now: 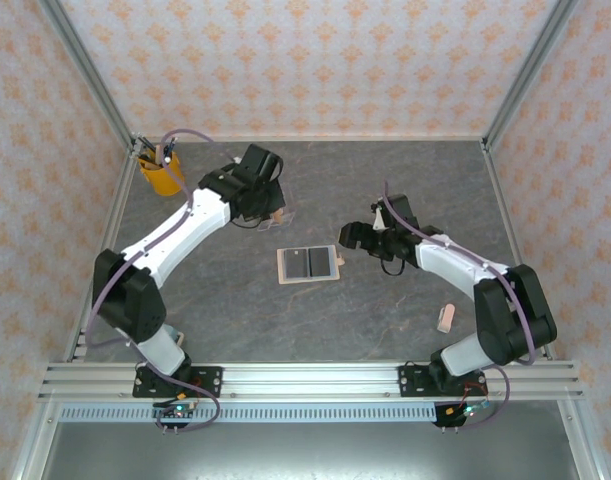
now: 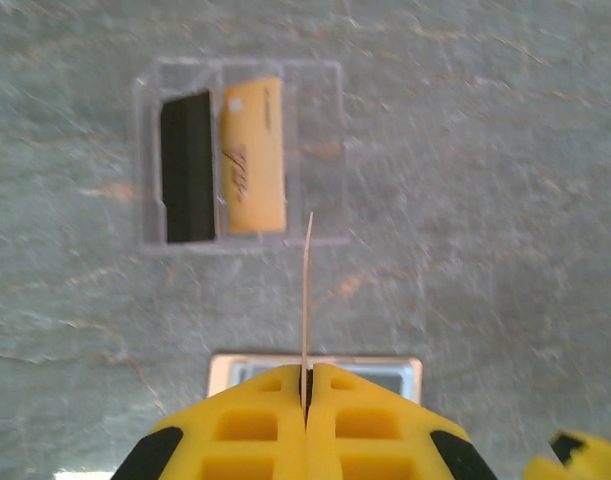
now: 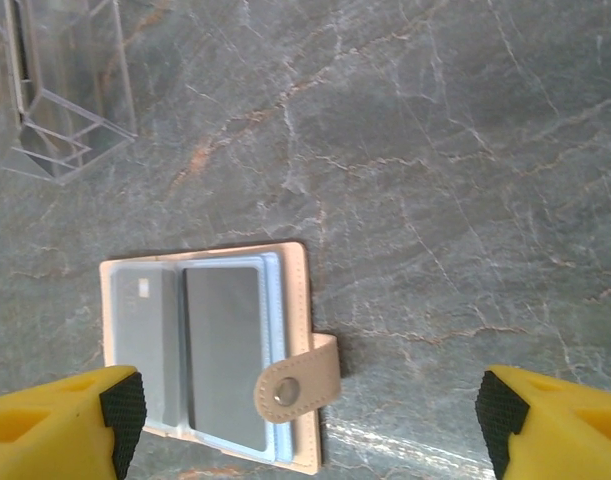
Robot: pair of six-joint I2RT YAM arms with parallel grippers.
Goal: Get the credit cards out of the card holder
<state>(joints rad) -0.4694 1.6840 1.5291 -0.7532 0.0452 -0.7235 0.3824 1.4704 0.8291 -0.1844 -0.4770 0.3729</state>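
Card holder (image 1: 308,264) is laid open on the table (image 1: 235,310), dark cards (image 3: 225,350) seen in its sleeves. Beside it the right gripper (image 3: 309,412) is held wide open, empty. Farther back, a thin card (image 2: 306,300) is pinched edge-on by the closed left gripper (image 2: 307,385) above a clear stand (image 2: 315,150).

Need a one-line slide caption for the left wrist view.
Left gripper, shut on an edge-on card, hovers above the clear acrylic stand holding a black card and a tan card.

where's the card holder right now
In the top view the card holder lies open mid-table, just beside the open right gripper and nearer the arm bases than the clear stand.
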